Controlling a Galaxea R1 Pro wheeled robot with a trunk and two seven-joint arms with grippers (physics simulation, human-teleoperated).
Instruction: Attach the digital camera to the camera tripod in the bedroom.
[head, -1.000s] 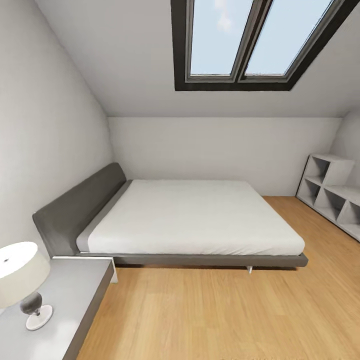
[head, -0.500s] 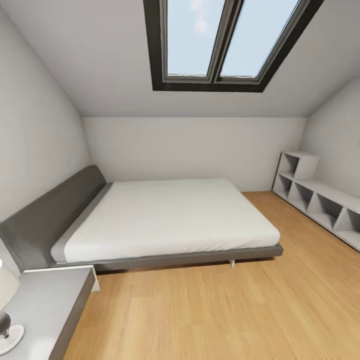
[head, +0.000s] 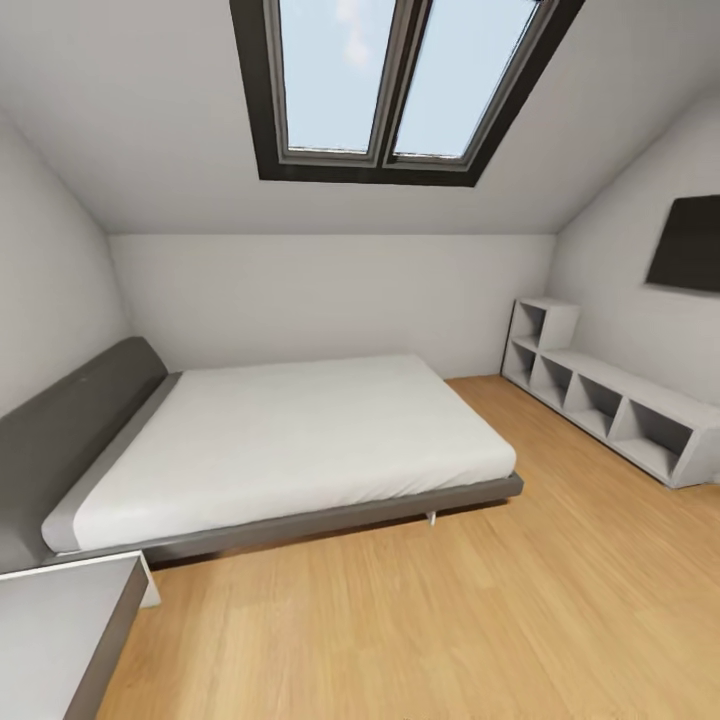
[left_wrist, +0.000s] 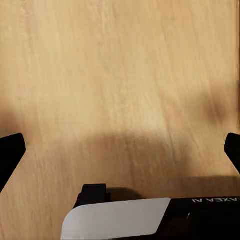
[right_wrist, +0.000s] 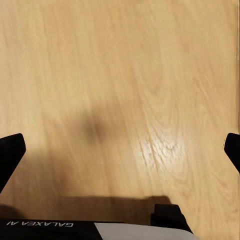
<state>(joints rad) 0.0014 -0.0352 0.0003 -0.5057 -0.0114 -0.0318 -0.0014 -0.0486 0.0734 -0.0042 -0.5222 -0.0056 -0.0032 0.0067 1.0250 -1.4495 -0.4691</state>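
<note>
- Bedroom (head: 330, 290) spreads before the head camera: white walls, a sloped ceiling and a light wood floor (head: 450, 620).
- Bed (head: 290, 440) stands left of centre (grey frame, white mattress), its dark headboard (head: 60, 430) against the left wall.
- Skylight (head: 390, 80) with a dark frame sits in the slope above the bed, showing blue sky.
- Shelf (head: 600, 400), a low white unit of open cubbies, runs along the right wall, well apart from the bed.
- TV (head: 688, 243) hangs dark on the right wall above the shelf.
- Bench (head: 50, 640), a grey top, shows at the lower left, just beside the bed's head end.
- Left claw (left_wrist: 120, 150) hangs over bare floor, black fingertips (left_wrist: 10, 152) spread wide, nothing between them.
- Right claw (right_wrist: 120, 150) likewise hangs over the floor, fingers (right_wrist: 10, 155) wide apart and empty.
</note>
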